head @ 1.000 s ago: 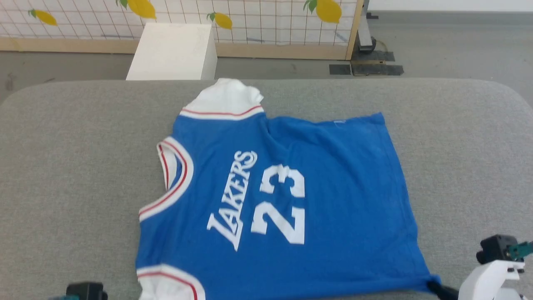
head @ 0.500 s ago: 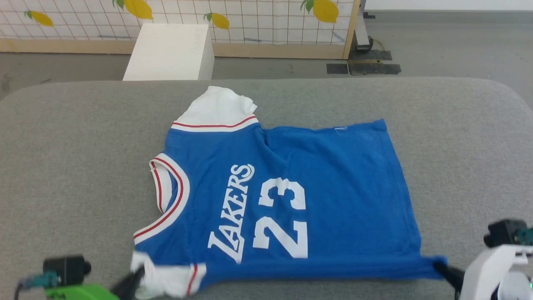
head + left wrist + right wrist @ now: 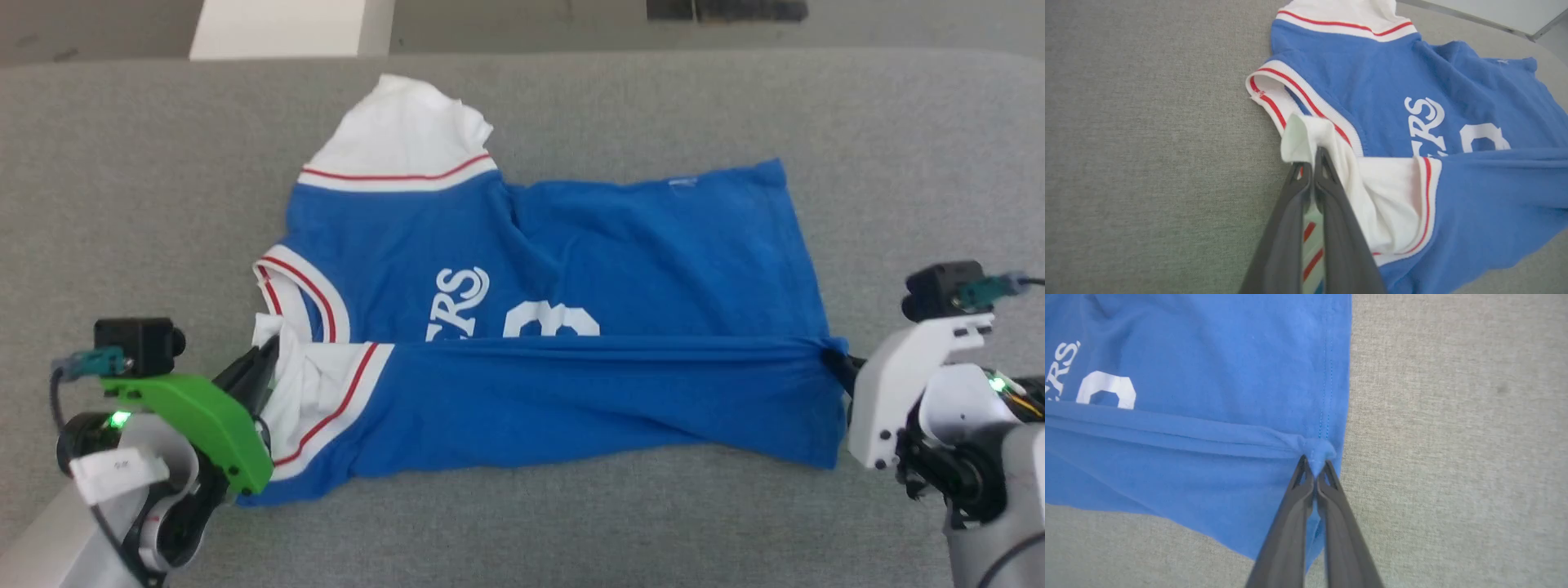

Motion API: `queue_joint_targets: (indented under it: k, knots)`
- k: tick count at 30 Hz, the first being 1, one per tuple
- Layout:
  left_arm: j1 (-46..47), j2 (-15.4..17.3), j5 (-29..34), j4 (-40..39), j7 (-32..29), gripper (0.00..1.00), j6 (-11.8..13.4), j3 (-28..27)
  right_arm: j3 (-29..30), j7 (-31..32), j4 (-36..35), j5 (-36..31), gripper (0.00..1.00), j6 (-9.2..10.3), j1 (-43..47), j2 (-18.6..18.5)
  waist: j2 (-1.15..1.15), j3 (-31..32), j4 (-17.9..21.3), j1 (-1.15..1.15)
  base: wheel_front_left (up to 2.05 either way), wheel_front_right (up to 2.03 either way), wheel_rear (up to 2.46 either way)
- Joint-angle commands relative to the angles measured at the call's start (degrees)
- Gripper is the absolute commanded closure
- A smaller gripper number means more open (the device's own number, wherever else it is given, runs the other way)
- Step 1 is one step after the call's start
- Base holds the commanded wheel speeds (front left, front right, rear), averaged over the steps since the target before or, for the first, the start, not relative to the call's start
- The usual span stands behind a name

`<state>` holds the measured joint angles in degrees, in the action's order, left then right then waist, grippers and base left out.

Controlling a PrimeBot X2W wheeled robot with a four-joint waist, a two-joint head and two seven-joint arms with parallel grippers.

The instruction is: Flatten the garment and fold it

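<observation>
The garment [image 3: 571, 245] lies on the grey surface [image 3: 122, 180] with its long axis running across the head view: collar [image 3: 302, 290] toward the robot's left, hem [image 3: 796, 237] toward its right, front side up. At the left, the left pincer [image 3: 269, 359] is clamped on the white near sleeve [image 3: 314, 384], its two dark fingers [image 3: 1290, 228] pressed together with striped cloth between them. From there the near side of the garment is turned up and over the chest, so a taut, straight fold edge runs rightward and hides the lower part of the white lettering and number. The far sleeve [image 3: 400, 131] points away from the robot, its tip close to the surface's far edge, beyond which a white box [image 3: 277, 28] stands on the floor. At the right end of the fold, the right pincer [image 3: 834, 361] is closed tight on the bunched near corner of the hem. Bare surface lies open to the left of the collar, in a band along the near side below the fold, and to the right of the hem; the far side offers less room.
</observation>
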<state>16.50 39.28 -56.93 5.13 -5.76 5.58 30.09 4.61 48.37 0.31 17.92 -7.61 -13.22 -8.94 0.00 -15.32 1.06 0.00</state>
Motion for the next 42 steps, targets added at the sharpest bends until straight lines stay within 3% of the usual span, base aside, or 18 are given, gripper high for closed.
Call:
queue_joint_targets:
  k: [1, 8, 9, 10, 11, 18, 24, 32, 36, 42]
  knots:
    - [2.16, -0.57, 0.68, 2.06, -0.22, 1.00, -0.85, 0.23, -0.28, -0.19, 1.33, -1.14, 1.00, 0.12, -1.47, -0.18, 0.00, -3.71, -0.16, 0.00, 0.00, 0.00, 0.00]
    - [5.91, -3.56, 0.37, 9.87, -1.18, 1.00, -3.73, 1.94, -2.22, 2.04, 6.39, -2.89, 1.00, 0.12, -3.12, 0.19, 0.00, -4.67, -0.49, 0.00, 0.00, 0.00, 0.00]
    - [6.05, -4.00, -0.15, 10.61, -1.07, 0.79, -3.96, 1.76, -1.98, 2.08, 6.73, -2.89, 1.00, 0.12, -3.14, 0.39, 0.00, -4.42, -0.56, 0.00, 0.00, 0.00, 0.00]
    - [6.09, -4.14, -0.38, 11.04, -1.05, 0.53, -4.11, 1.69, -1.76, 1.79, 6.81, -2.69, 0.76, 0.12, -3.13, 0.58, 0.00, -4.15, -0.61, 0.00, 0.00, 0.00, 0.00]
    - [6.03, -4.19, -0.66, 11.46, -1.05, 0.00, -4.03, 1.52, -1.53, 1.52, 6.83, -2.48, 0.00, 0.12, -3.02, 0.66, 0.00, -3.67, -0.70, 0.00, 0.00, 0.00, 0.00]
    - [2.35, -2.91, -4.01, 8.66, 0.31, 0.00, -1.02, -2.21, 2.97, -1.99, 2.91, 0.32, 0.00, 0.12, -0.16, 1.72, 0.00, 0.98, -1.68, 0.00, 0.00, 0.00, 0.00]
    - [-5.08, -0.46, -5.16, 0.95, 1.50, 0.00, 5.25, -4.75, 9.65, -4.69, -3.96, 2.18, 0.00, 0.12, 5.53, 3.86, 0.00, 5.55, -2.96, 0.00, 0.00, 0.00, 0.00]
    - [-13.90, -0.28, -8.05, -11.03, -3.70, 0.00, 10.67, -2.00, 13.41, -3.64, -9.57, 2.64, 0.00, 0.12, 12.24, 5.42, 0.00, 7.43, -3.39, 0.00, 0.00, 0.00, 0.00]
    - [-12.67, -0.01, -5.42, -9.03, -6.16, 0.00, 13.89, 0.45, 13.65, -3.32, -10.75, 3.01, 0.00, 0.12, 13.17, 5.76, 0.00, 6.83, -2.96, 0.00, 0.00, 0.00, 0.00]
    - [-7.64, -2.21, -2.69, -1.58, -9.09, 0.00, 15.02, 3.90, 12.81, -3.51, -11.28, 3.20, 0.00, 0.12, 12.83, 5.98, 0.00, 4.94, -1.42, 0.00, 0.00, 0.00, 0.00]
